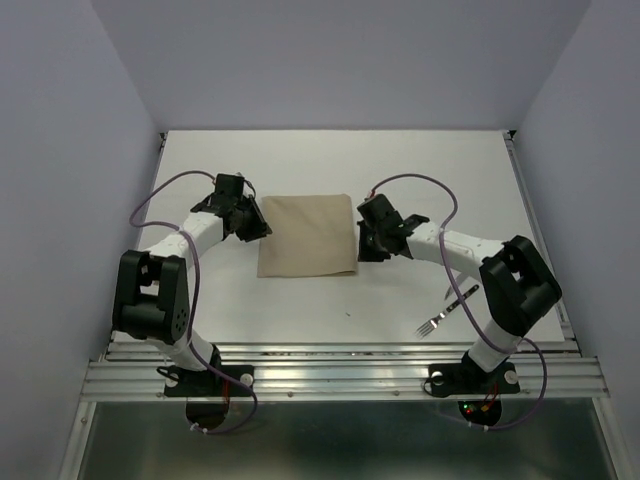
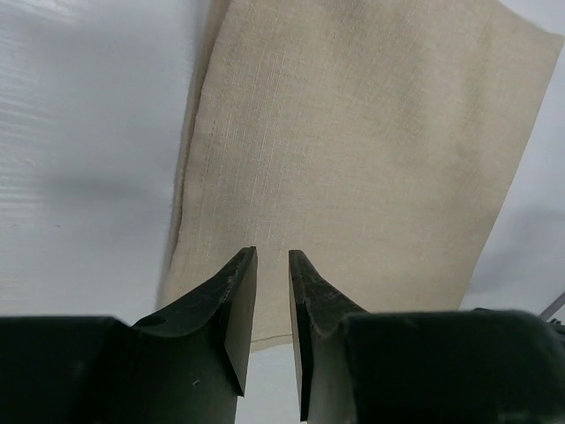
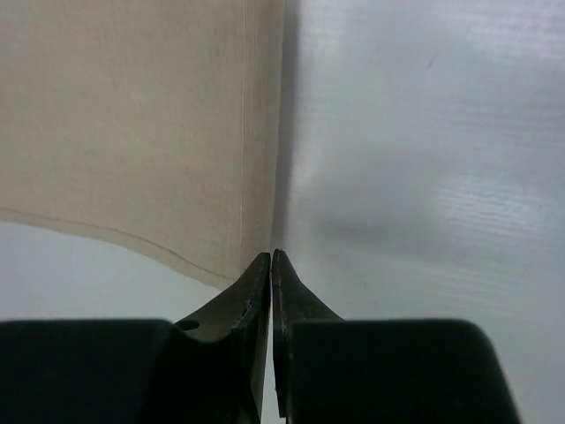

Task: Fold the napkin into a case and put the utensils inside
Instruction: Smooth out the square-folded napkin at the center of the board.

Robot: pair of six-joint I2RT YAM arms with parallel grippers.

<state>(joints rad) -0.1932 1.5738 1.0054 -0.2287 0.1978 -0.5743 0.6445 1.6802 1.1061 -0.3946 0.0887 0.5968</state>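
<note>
The beige-tan napkin (image 1: pixel 307 236) lies flat on the white table as a folded rectangle; layered edges show in the left wrist view (image 2: pixel 353 150) and the right wrist view (image 3: pixel 124 115). My left gripper (image 1: pixel 262 228) hovers at the napkin's left edge, its jaws (image 2: pixel 273 254) a narrow gap apart with nothing between them. My right gripper (image 1: pixel 362 245) sits at the napkin's right near corner, its jaws (image 3: pixel 270 254) pressed together and empty. The fork (image 1: pixel 447 308), with silver tines and a dark handle, lies near the right arm at the front right. The knife is partly hidden under the right arm, beside the fork.
The white table (image 1: pixel 330 160) is boxed in by grey walls at the back and sides. A metal rail (image 1: pixel 340 370) runs along the near edge by the arm bases. Purple cables (image 1: pixel 160 195) loop beside each arm.
</note>
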